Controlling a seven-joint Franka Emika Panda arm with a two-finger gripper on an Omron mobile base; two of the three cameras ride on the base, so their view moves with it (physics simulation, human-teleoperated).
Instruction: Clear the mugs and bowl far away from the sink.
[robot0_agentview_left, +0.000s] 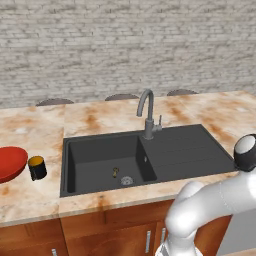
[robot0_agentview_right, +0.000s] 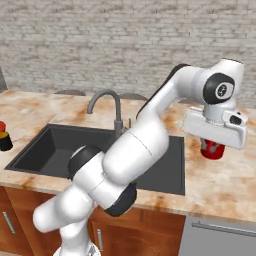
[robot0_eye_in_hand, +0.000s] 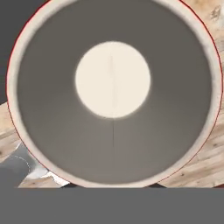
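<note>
The red mug (robot0_agentview_right: 212, 151) with a pale inside (robot0_eye_in_hand: 113, 79) stands just right of the dark grey sink (robot0_agentview_left: 105, 162). My gripper (robot0_agentview_right: 212, 147) is down over this mug, a dark finger on either side of it. From the hand view I look straight into the mug, whose rim hides most of both fingers, so contact is unclear. Far left on the counter sits the wide red bowl (robot0_agentview_left: 10, 163), with the black mug (robot0_agentview_left: 37, 168) and its yellow inside right beside it. The black mug (robot0_agentview_right: 4, 141) also shows at the left edge.
The curved grey faucet (robot0_agentview_left: 147, 112) rises behind the basin, with the flat drainboard (robot0_agentview_left: 187, 150) to its right. Marble counter (robot0_agentview_left: 35, 125) runs on both sides of the sink. A brick wall closes the back. Wooden cabinet fronts (robot0_agentview_left: 115, 237) lie below.
</note>
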